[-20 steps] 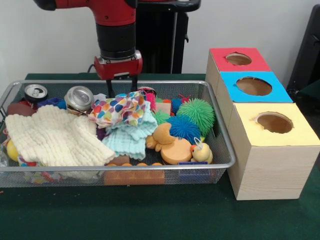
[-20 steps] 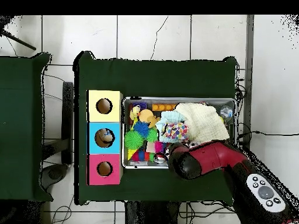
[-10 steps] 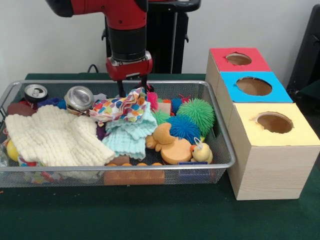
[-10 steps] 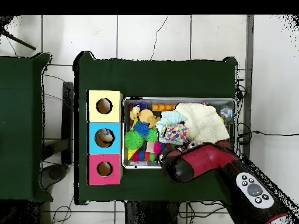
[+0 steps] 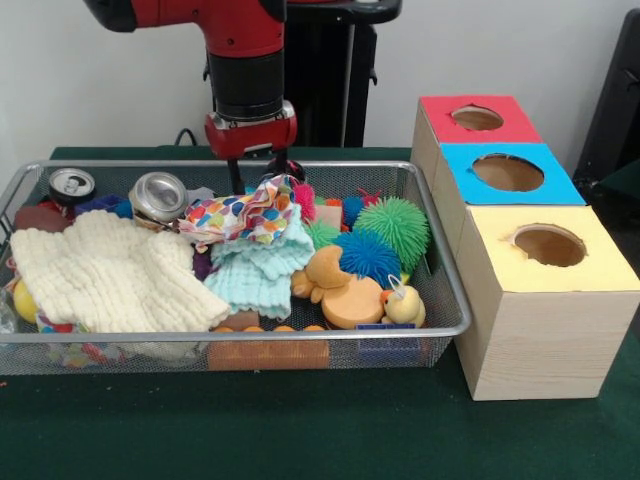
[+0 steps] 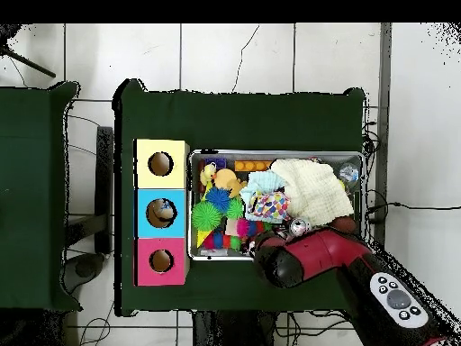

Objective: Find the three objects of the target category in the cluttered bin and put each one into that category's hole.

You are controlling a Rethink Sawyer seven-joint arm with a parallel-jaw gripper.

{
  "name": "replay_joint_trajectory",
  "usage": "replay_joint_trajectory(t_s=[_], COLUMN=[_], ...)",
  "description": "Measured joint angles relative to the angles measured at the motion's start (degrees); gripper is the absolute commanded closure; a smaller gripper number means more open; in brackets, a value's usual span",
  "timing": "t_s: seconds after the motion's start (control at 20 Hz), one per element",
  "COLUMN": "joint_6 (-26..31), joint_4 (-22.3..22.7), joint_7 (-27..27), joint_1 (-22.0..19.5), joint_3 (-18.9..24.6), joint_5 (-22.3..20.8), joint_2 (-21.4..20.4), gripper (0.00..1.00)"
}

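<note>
My gripper (image 5: 260,181) hangs open at the back of the wire bin (image 5: 300,332), just above the far edge of a colourful spotted cloth (image 5: 240,215). Its fingers (image 5: 236,178) hold nothing. A mint cloth (image 5: 262,270) lies under the spotted one, and a big cream cloth (image 5: 105,272) covers the bin's left half. Two drink cans (image 5: 158,195) (image 5: 71,184) stand at the back left. Green (image 5: 397,225) and blue (image 5: 368,255) spiky balls and an orange duck (image 5: 340,290) fill the right side. In the overhead view the red arm (image 6: 302,257) hides the gripper.
Right of the bin stand three boxes with round holes on top: red (image 5: 440,108), blue (image 5: 460,170) and yellow (image 5: 500,260). The overhead view shows them in a column, yellow (image 6: 173,153), blue (image 6: 176,203), red (image 6: 176,270). A small yellow duck (image 5: 403,303) and an orange block (image 5: 268,352) lie at the bin's front.
The gripper has shifted to the picture's right along the bin's back, away from straddling the spotted cloth, then eased back a little. The spotted cloth has sagged slightly.
</note>
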Motion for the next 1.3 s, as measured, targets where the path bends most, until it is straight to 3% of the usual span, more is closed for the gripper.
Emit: replay_joint_trajectory(t_s=[0.5,1.3], joint_6=[-0.17,-6.22], joint_4=[0.00,0.00], joint_7=[0.00,0.00], joint_1=[-4.11,-1.61], joint_3=[-0.69,-3.64], joint_5=[0.04,0.06], joint_2=[1.77,3.64], gripper=[0.00,0.00])
